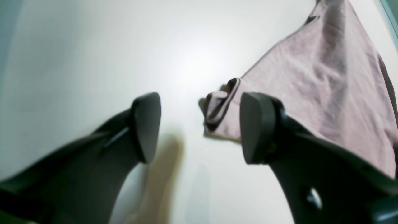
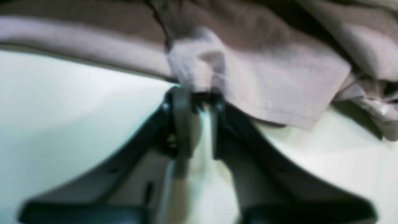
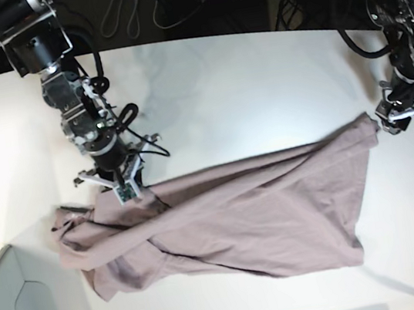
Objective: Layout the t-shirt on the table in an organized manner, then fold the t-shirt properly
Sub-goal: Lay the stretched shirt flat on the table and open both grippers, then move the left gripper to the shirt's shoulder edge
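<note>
Two arms built of black and dark grey cylindrical segments with silver metal joints and bundles of black cable looped along them. Left tool (image 1: 200,127): two matte black fingers (image 1: 146,126) with flat, rounded, paddle-shaped pads; a small round hole marks one finger's base. Right tool (image 2: 199,96): black fingers of the same make, carrying a small green circuit board at the wrist (image 3: 124,192).

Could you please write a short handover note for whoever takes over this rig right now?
Right gripper: shut on a fold of the t-shirt at its upper edge.
Left gripper: open, empty, at the shirt's far corner, holding nothing.
Shirt lies stretched but rumpled on the table, bunched at the right arm's end.
Done: one grip made.
Left: grip the far corner, spread flat, then fold.
</note>
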### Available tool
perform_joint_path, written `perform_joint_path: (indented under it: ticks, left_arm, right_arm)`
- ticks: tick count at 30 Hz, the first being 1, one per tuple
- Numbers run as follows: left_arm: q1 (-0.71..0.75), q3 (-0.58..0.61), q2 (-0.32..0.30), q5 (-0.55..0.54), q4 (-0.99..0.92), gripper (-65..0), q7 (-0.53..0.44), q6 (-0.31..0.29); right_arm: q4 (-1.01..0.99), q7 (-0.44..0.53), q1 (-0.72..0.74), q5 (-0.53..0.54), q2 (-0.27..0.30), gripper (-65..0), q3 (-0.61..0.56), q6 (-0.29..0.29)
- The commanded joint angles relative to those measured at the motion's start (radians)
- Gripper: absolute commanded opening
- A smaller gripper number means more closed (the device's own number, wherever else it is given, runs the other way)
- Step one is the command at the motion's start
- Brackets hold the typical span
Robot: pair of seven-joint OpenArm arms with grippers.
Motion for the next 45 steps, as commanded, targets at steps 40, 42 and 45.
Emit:
perform_joint_path:
  ticks: [40, 42, 45]
  left_arm:
    - [0.086, 0.110, 0.038, -0.055, 0.147, -26.0, -0.016, -0.006]
    - [0.086, 0.143, 0.038, -0.055, 0.136, -26.0, -0.020, -0.006]
    - [0.083, 0.182, 0.038, -0.055, 0.099, -26.0, -0.022, -0.006]
  right_arm:
    - [0.839, 0.025, -0.672, 0.001, 0.004, -65.0, 0.384, -0.005]
    - [0.816, 0.025, -0.671, 0.001, -0.022, -65.0, 0.382, -0.005]
    - [0.798, 0.025, -0.671, 0.001, -0.033, -65.0, 0.384, -0.005]
